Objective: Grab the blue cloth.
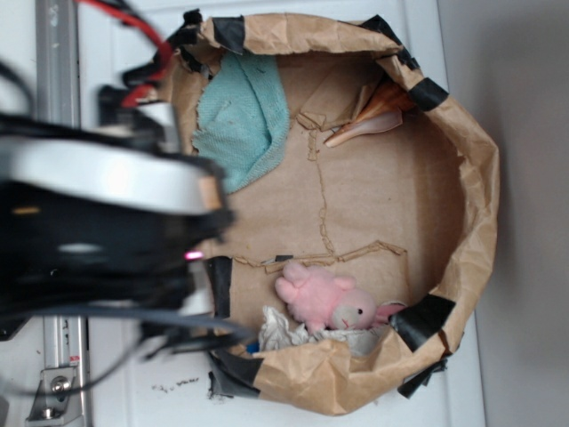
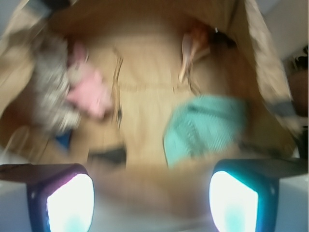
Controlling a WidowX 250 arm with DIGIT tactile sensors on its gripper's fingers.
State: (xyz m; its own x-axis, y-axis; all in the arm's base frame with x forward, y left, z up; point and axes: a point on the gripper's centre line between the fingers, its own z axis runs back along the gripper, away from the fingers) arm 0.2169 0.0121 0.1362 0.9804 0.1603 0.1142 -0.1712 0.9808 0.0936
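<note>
The blue cloth (image 1: 240, 120) lies crumpled on the brown paper floor of the paper-walled bin (image 1: 476, 178), tucked into the corner nearest my arm's base, with one edge riding up the bin wall. In the exterior view its long axis runs roughly from that taped corner down toward the middle of the bin, narrowing to a point at the lower end. In the wrist view the same cloth (image 2: 205, 125) appears ahead of my gripper (image 2: 152, 200) and off toward the right-hand finger (image 2: 231, 198), not centred between the two. The picture is blurred with motion, so I cannot tell how high I hang above it; nothing touches the cloth.

My gripper stands wide open and empty: the two lit fingers sit at the bottom corners of the wrist view with bare paper floor between them.

Outward from the cloth, a pale orange-pink object (image 1: 369, 120), which I cannot identify, lies against the far wall, near the cloth but apart from it. The pink plush bunny (image 1: 324, 302) rests well apart at the opposite end of the bin, lying against a whitish-grey wrinkly wad (image 1: 280, 331). A small bright-blue scrap (image 2: 63, 140) shows just beside that wad in the wrist view.

Judgement: the coming move turns on a sideways shift toward the right finger's side, so that the cloth's bulk falls between the fingers before any descent.
</note>
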